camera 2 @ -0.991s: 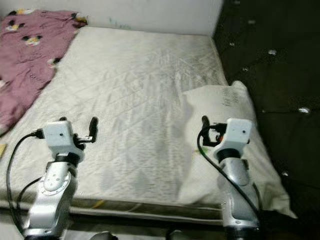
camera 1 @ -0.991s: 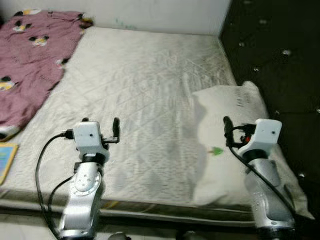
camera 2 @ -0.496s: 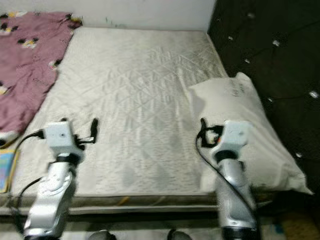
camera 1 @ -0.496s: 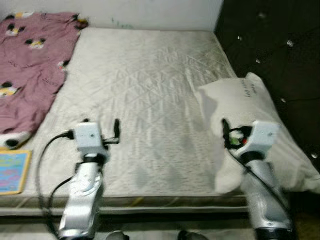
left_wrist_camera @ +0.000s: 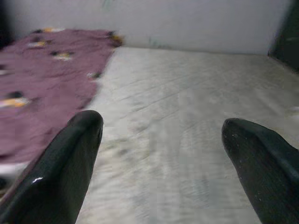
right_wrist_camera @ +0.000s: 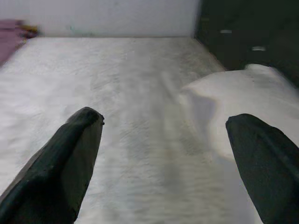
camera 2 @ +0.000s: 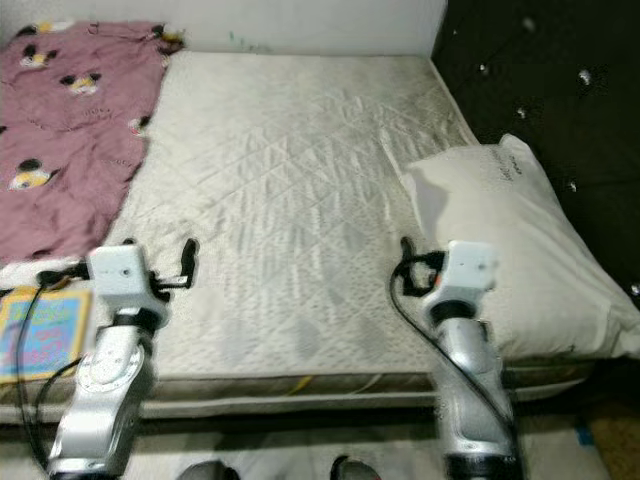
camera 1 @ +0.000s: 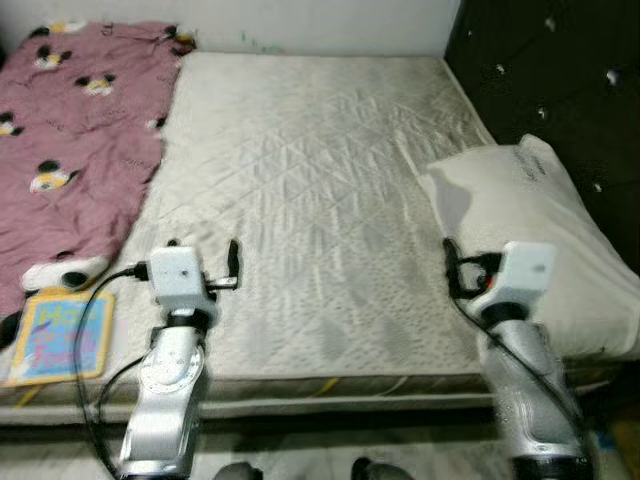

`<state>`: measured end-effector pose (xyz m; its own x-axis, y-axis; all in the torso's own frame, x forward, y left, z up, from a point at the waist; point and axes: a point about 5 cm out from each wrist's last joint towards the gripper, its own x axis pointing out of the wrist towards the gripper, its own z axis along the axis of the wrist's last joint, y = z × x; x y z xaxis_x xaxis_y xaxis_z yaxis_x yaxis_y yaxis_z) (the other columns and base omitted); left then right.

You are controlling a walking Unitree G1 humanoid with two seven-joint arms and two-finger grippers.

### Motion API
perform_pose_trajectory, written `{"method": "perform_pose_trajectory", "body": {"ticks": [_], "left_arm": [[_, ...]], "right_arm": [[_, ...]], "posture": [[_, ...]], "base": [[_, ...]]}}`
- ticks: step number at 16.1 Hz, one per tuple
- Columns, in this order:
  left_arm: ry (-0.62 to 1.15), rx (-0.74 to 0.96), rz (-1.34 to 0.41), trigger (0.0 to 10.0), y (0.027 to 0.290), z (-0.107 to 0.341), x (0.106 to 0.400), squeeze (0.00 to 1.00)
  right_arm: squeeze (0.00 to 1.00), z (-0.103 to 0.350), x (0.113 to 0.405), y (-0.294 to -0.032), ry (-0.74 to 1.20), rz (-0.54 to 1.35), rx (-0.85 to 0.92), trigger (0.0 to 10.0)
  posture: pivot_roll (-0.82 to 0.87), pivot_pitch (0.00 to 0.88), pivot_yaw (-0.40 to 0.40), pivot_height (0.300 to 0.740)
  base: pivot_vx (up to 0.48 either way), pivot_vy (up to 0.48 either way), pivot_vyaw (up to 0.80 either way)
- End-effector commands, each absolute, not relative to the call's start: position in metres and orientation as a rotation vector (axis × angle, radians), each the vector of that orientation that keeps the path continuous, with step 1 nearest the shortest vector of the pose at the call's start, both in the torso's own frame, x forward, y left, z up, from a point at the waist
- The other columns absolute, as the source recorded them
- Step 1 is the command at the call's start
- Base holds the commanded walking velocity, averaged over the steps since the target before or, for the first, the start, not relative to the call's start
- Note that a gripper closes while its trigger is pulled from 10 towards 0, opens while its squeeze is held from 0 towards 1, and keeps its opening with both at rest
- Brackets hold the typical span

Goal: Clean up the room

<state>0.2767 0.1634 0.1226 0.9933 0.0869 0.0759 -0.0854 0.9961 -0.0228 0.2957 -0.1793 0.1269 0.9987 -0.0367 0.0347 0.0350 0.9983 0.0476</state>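
Lying at two o'clock from the open, empty right end effector (camera 1: 460, 272), the pillow (camera 1: 530, 240) sits nearer that arm.

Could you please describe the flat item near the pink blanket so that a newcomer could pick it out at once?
Start at the bare quilted mattress and go to its near corner on the robot's left, below the pink blanket with cartoon-mouse prints. There lies a thin children's book. Unlike the soft blanket and the white pillow across the bed, it is flat, rectangular, blue and yellow.
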Motion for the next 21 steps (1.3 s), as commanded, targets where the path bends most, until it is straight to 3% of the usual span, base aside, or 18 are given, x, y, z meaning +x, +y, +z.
{"method": "perform_pose_trajectory", "body": {"ticks": [1,21], "left_arm": [[-0.075,-0.025,0.080,10.0,0.1626,0.1227,0.2766,0.00],[-0.057,-0.066,0.039,10.0,0.1604,0.1209,0.2755,0.00]], "right_arm": [[0.00,0.1269,0.2942,-0.1842,-0.035,-0.045,0.037,10.0],[0.00,0.1216,0.2959,-0.1850,-0.013,-0.060,0.072,10.0]], "posture": [[-0.03,0.157,-0.016,0.740],[-0.03,0.150,-0.016,0.740]], "base": [[0.000,0.480,0.00],[0.000,0.480,0.00]]}}
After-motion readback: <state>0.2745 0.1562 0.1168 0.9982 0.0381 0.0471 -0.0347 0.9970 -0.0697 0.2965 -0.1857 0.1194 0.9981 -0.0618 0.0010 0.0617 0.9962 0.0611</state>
